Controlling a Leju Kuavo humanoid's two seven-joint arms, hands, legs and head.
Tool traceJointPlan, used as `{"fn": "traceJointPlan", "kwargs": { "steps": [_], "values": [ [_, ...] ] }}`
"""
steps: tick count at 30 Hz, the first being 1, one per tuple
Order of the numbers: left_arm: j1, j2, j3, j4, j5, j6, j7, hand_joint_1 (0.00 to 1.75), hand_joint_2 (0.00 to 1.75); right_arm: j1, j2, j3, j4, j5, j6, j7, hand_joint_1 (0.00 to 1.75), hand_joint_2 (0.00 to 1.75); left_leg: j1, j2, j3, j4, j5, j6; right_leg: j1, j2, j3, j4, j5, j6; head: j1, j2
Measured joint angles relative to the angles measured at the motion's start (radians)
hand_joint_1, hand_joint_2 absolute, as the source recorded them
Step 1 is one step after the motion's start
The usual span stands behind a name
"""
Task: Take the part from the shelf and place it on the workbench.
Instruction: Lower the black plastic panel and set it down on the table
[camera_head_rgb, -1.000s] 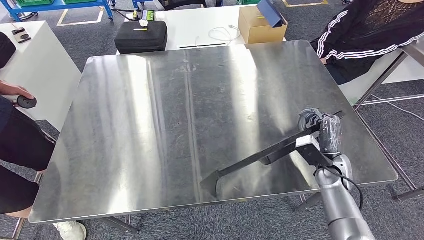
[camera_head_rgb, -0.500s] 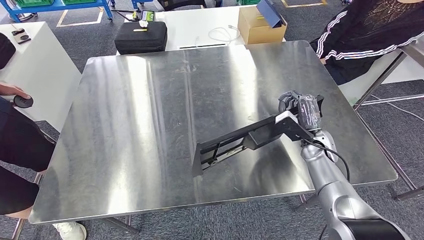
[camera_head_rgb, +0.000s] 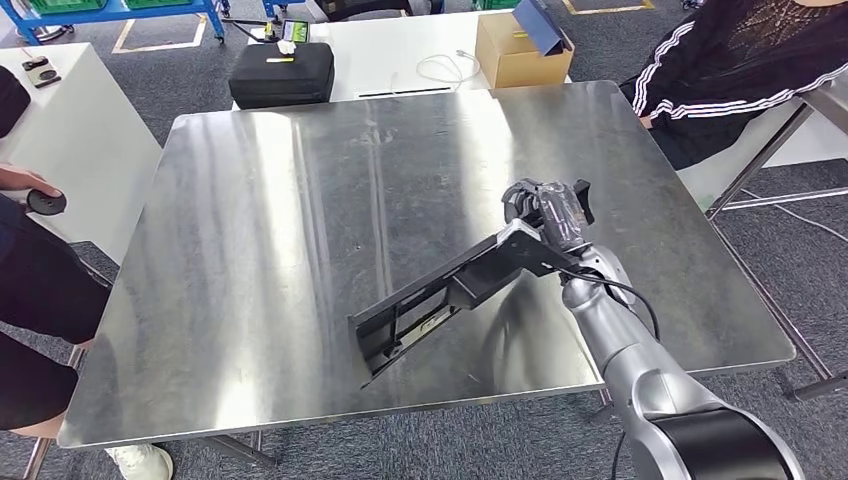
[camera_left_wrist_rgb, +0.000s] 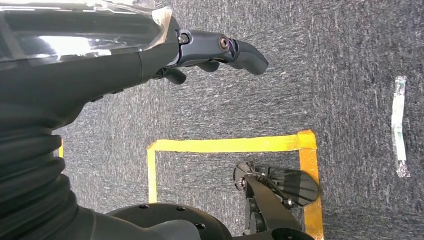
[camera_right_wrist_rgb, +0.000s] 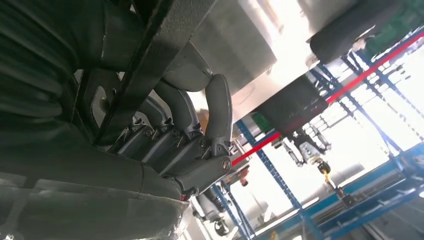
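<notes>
The right hand (camera_head_rgb: 548, 212) grips one end of the long black metal bracket-like part (camera_head_rgb: 440, 295), fingers curled round it — in the right wrist view the dark fingers (camera_right_wrist_rgb: 190, 145) wrap the part's black bar (camera_right_wrist_rgb: 145, 70). The part slants down and away from the hand toward the robot's left, over the front-right area of the shiny stainless-steel workbench top (camera_head_rgb: 300, 200); whether its low far end touches the steel, can't tell.

Left hand (camera_left_wrist_rgb: 200, 55) hangs over grey carpet w/ yellow floor tape (camera_left_wrist_rgb: 225, 145), fingers loosely curled, nothing in them.

Beyond the bench: black zip case (camera_head_rgb: 282, 72) and cardboard box (camera_head_rgb: 520, 50) on a white table (camera_head_rgb: 400, 50). A person in a black jacket w/ white stripes (camera_head_rgb: 740, 70) sits at the far right — another person's hand (camera_head_rgb: 25, 180) rests at the left edge by a small black round object (camera_head_rgb: 50, 203).
</notes>
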Motion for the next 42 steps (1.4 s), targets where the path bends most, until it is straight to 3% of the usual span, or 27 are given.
{"fn": "traceJointPlan", "kwargs": {
  "steps": [10,17,21,28,42],
  "values": [
    [0.0,0.003,0.0,0.0,0.0,0.0,0.001,0.0,1.75,-0.02,0.025,0.034,0.031,0.006,-0.009,0.018,1.75,1.75,-0.001,-0.001,0.0,0.0,0.0,0.0,0.0,0.0,0.0,0.0,0.0,0.0,0.0,0.0],
    [0.0,0.005,0.0,0.0,-0.002,0.004,0.0,0.0,1.75,-0.066,0.004,0.037,0.068,0.03,-0.094,0.196,1.75,1.75,-0.001,-0.001,0.0,0.0,0.0,0.0,-0.001,-0.001,0.0,0.0,0.0,0.0,0.0,0.0],
    [0.001,0.006,0.0,0.0,-0.006,0.005,0.0,0.0,1.75,-0.096,-0.034,0.027,0.092,0.031,-0.114,0.237,1.75,1.75,-0.001,-0.002,-0.001,0.0,0.0,0.0,-0.001,-0.001,0.0,0.0,0.0,0.0,0.0,0.0],
    [0.0,0.007,-0.001,0.0,-0.008,0.005,0.0,0.0,1.75,-0.106,-0.069,0.015,0.117,0.036,-0.121,0.251,1.75,1.75,-0.001,-0.002,-0.001,0.001,0.0,0.0,-0.001,-0.001,-0.001,0.0,0.0,0.0,0.0,0.0],
    [0.0,0.009,-0.001,0.0,-0.015,0.008,0.0,0.0,1.75,-0.112,-0.077,0.004,0.135,0.067,-0.116,0.247,1.75,1.75,-0.001,-0.002,-0.001,0.0,0.0,0.0,-0.001,-0.001,-0.001,0.0,0.0,0.0,0.0,0.0]
  ]
}}
